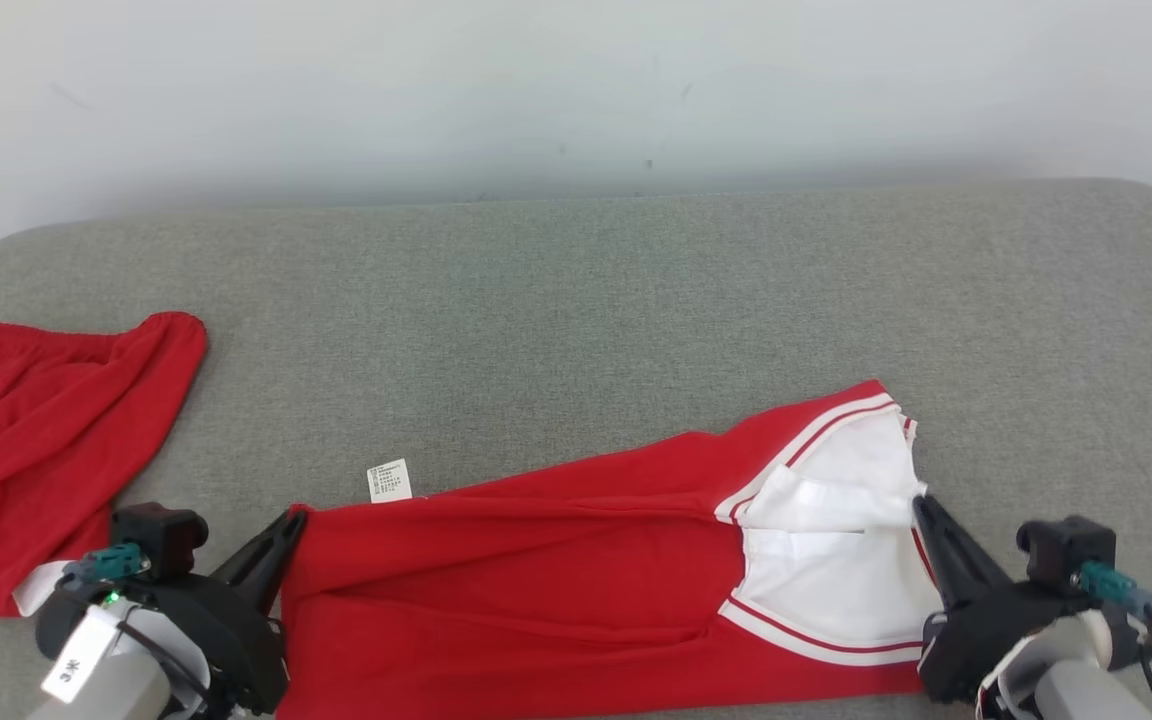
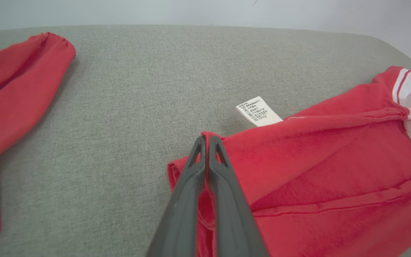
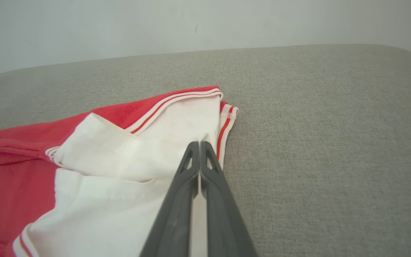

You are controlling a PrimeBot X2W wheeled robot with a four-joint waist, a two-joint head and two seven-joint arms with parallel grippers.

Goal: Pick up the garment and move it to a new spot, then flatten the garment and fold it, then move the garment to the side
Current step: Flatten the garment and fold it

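The garment (image 1: 556,570) is red with a white, red-striped end; it lies stretched across the near part of the grey cushion (image 1: 576,300). My left gripper (image 1: 291,520) is shut on its red left corner, which shows pinched between the fingers in the left wrist view (image 2: 207,137). A white care label (image 1: 389,481) sticks out near that corner. My right gripper (image 1: 921,503) is shut on the white striped end, and the white cloth (image 3: 148,153) runs up between its fingertips (image 3: 200,143).
A second red garment (image 1: 46,440) lies bunched at the cushion's left edge, close to my left arm. A pale wall (image 1: 576,90) rises behind the cushion. Bare grey fabric stretches behind and to the right of the held garment.
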